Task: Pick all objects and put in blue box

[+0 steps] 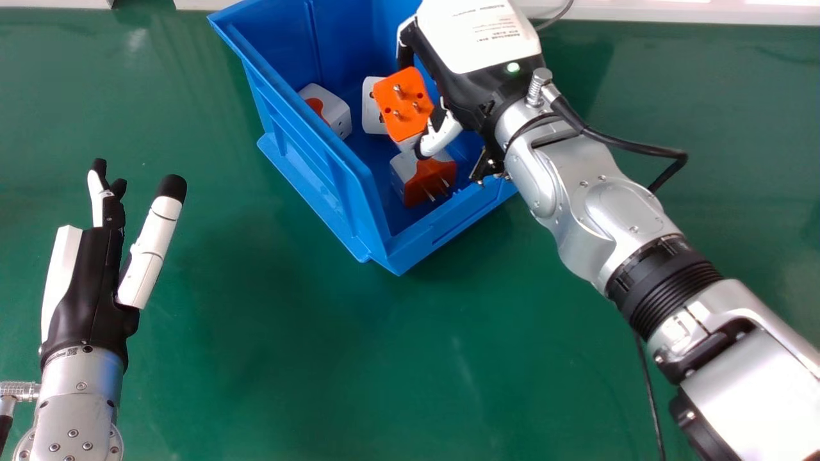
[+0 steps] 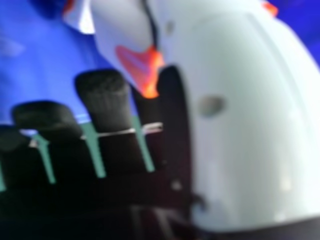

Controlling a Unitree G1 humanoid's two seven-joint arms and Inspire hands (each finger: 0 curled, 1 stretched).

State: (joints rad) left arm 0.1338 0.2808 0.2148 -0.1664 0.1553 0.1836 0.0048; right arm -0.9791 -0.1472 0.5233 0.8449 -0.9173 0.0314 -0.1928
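Note:
My right hand (image 1: 474, 89) is inside the blue box (image 1: 314, 166), palm down, closed. Its thumb lies against an orange and white plug adapter (image 1: 403, 105) whose pins point up. Around that one in the box are a white adapter with an orange patch (image 1: 333, 112), a white one (image 1: 373, 105) partly behind it, and an orange and white one (image 1: 426, 176) below the thumb. In the right hand view, a white and orange adapter (image 2: 122, 35) lies beyond the fingertips of my right hand (image 2: 107, 95). My left hand (image 1: 90, 282) is open at the left.
The green table (image 1: 288, 358) extends around the box. A black cable (image 1: 640, 150) loops from the right wrist, and another runs down beside the right forearm. A white ledge (image 1: 705, 13) borders the table's far side.

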